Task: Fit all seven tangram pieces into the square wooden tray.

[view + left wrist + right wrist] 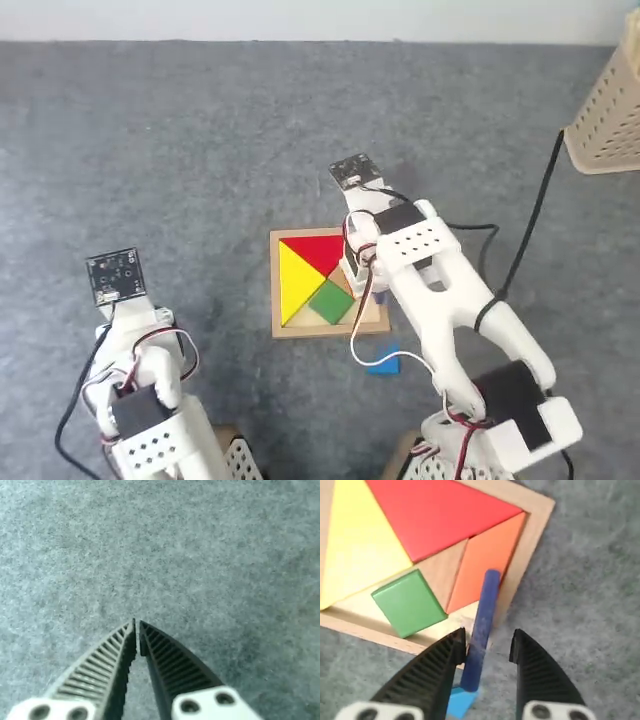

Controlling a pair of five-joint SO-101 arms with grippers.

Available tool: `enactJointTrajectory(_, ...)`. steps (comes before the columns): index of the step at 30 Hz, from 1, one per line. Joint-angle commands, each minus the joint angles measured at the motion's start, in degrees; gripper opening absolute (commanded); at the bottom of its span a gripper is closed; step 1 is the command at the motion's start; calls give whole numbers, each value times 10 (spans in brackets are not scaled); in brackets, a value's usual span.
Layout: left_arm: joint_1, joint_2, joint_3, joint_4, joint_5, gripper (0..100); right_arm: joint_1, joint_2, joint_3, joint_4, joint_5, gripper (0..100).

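From above, the square wooden tray [300, 330] sits on grey carpet [180, 150] holding a red triangle [315, 250], a yellow triangle [297, 285] and a green square [330, 300]; a light blue piece [383, 363] lies just beside it. The left gripper [136, 625] hangs over bare carpet, fingers closed together. The right gripper [487, 640] is spread apart, with a dark blue piece [484, 615] standing on edge between its fingers, across the tray's rim beside an orange piece [487, 560].

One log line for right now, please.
right gripper open around dark blue piece, edge-up across tray rim | left gripper shut over carpet | light blue piece on carpet outside tray
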Motion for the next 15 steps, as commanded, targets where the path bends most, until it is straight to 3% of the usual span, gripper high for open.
enactJointTrajectory(1,2,-4,-5,4,9,13,-22,-23,-35,-2,18,145)
enactJointTrajectory(15,2,-4,-5,4,9,13,-56,-15,-49,-28,18,144)
